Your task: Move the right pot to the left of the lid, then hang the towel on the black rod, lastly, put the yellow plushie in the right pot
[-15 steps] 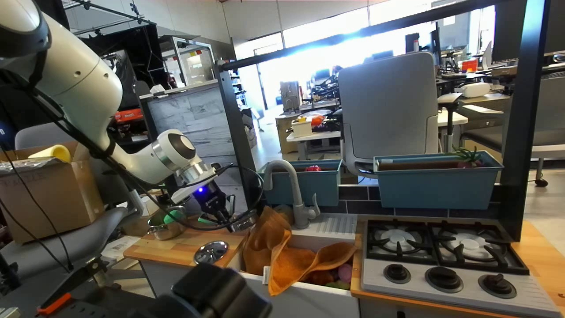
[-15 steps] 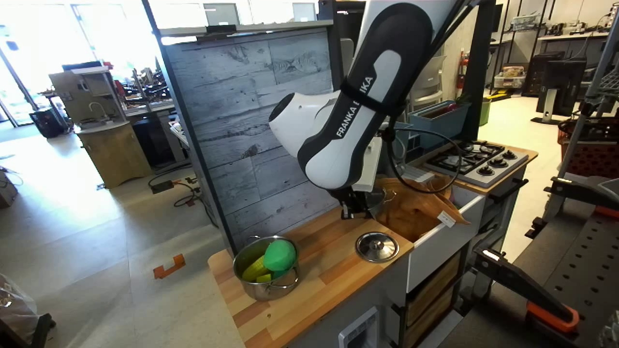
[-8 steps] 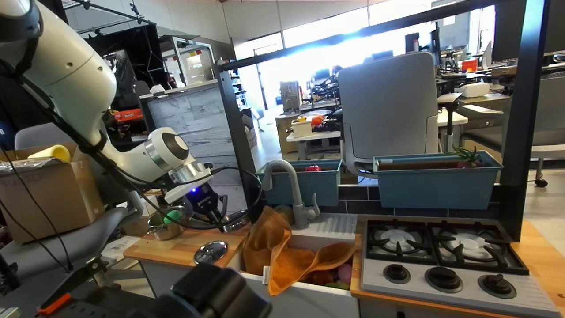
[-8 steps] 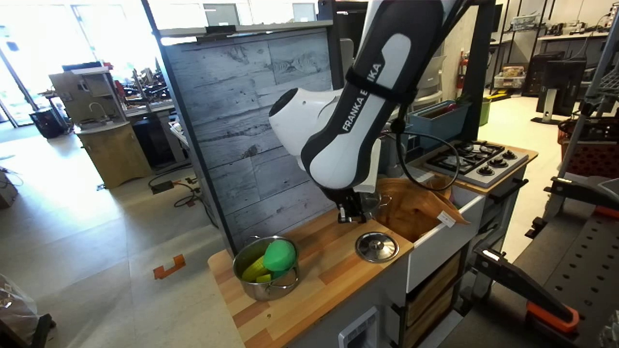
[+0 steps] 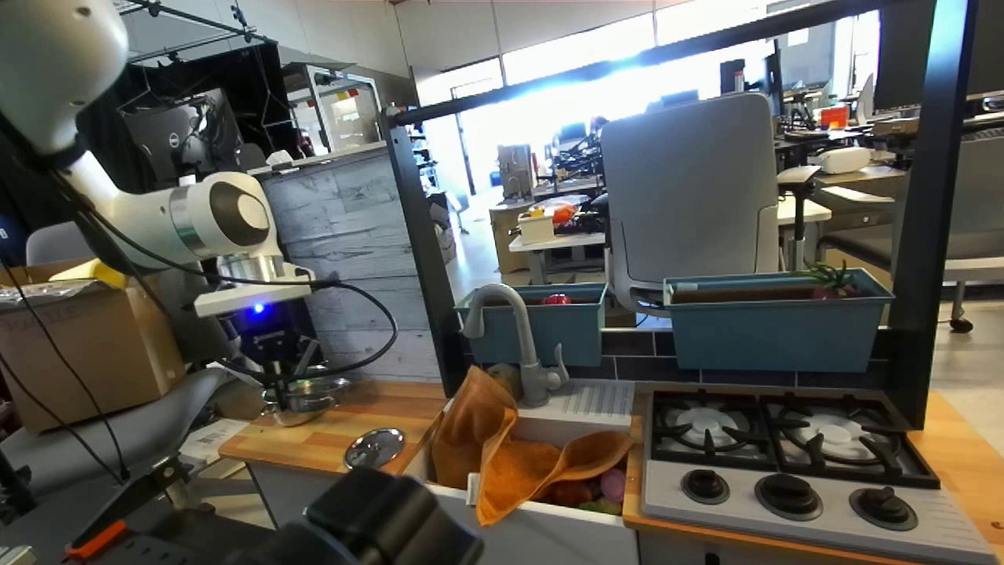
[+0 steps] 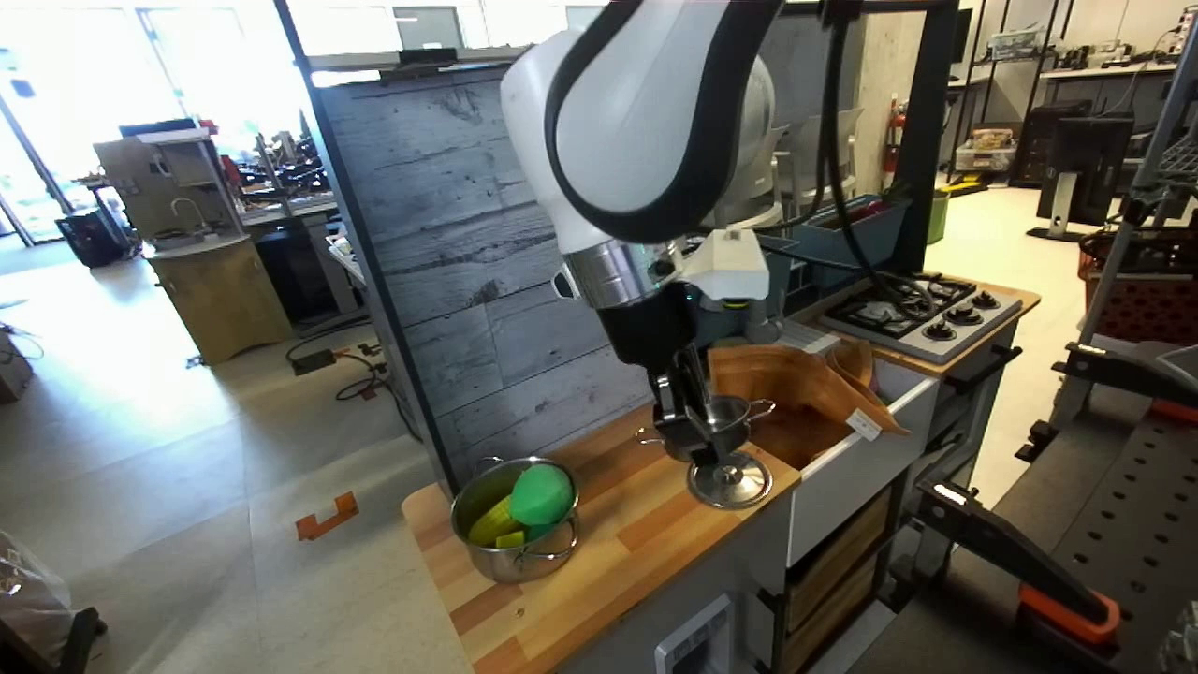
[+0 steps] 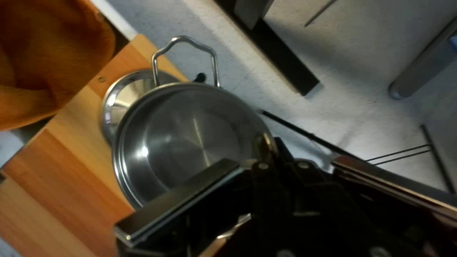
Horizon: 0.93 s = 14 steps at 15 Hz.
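Jaws pinch the empty pot [image 7: 187, 132] by its rim, near the lid [image 7: 123, 96]; likely light, stiff, slippery metal, so a deep hold there seems best

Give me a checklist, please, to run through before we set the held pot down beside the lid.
1. Grip: ok; the gripper clamps the held pot by its rim.
2. Held pot level: cannot tell; the gripper hides part of its rim.
3. Wrist view of the lid: not ok; the held pot covers part of it.
4. Lid flat on the counter: ok.
5. Other pot apart from the lid: ok.
6. Towel apart from the lid: ok.
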Each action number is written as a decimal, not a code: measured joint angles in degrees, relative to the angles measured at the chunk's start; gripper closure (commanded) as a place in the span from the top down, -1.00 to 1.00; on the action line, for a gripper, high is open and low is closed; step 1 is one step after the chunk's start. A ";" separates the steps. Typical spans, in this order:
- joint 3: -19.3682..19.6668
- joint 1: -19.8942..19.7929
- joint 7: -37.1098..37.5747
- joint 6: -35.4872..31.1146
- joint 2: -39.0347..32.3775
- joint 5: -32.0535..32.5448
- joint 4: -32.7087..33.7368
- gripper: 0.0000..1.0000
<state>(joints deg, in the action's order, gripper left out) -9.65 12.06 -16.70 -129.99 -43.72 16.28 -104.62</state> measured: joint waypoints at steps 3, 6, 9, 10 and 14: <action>-4.44 -2.69 -3.59 -0.36 7.64 -3.44 -9.79 -0.97; -4.82 -2.70 -2.45 -9.56 14.33 -3.43 -19.09 -0.97; -3.47 -2.56 -0.60 -20.65 17.24 -2.09 -24.61 -0.97; -2.66 -2.33 0.11 -23.86 17.37 -0.96 -25.56 -0.97; 2.30 0.35 3.71 -32.22 16.41 4.91 -26.51 -0.97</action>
<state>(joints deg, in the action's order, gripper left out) -7.35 12.41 -12.99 -162.21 -27.32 21.19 -131.14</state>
